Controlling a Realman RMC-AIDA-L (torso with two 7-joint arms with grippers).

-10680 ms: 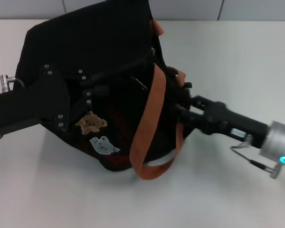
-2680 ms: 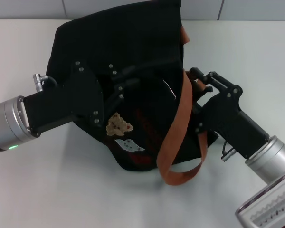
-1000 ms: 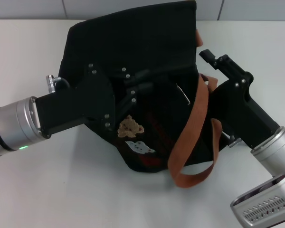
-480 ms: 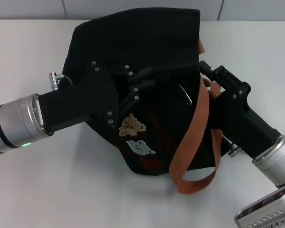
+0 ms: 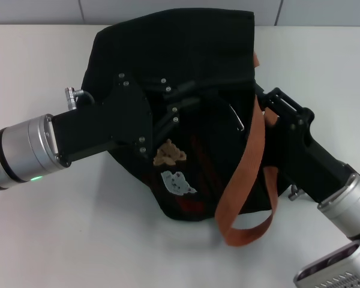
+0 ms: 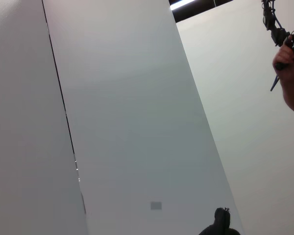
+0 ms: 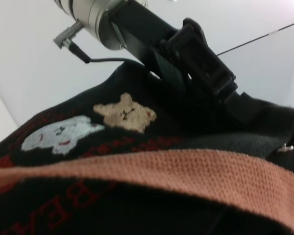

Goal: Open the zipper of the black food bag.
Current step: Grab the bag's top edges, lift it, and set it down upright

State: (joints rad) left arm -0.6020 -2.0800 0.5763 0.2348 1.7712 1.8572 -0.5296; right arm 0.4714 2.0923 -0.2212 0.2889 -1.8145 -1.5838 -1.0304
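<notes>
We see one black food bag (image 5: 186,72) lying on the white table (image 5: 60,240), tipped so that its patched face looks up toward the head camera. On that face we count two patches: one tan bear patch (image 5: 169,153) and, just below it, one white animal patch (image 5: 177,182). We count two orange-brown straps: one front strap (image 5: 247,174) looping down over the bag's right side to the table, and one rear strap (image 5: 255,59) of which only a short piece shows at the far right edge. One thin silver pull (image 5: 239,119) lies on the face, between the bear patch and the front strap. We cannot make out the zipper along the top seam in any view.

Two grippers are at the bag. The left gripper (image 5: 179,99) reaches in from the left and presses onto the upper part of the patched face; its fingers blend with the black fabric, but they are nearly closed. The right gripper (image 5: 265,108) comes in from the lower right and sits against the bag's right side, touching the front strap; its fingers are hidden from us.

The right wrist view shows the left gripper (image 7: 206,73) above both patches.
</notes>
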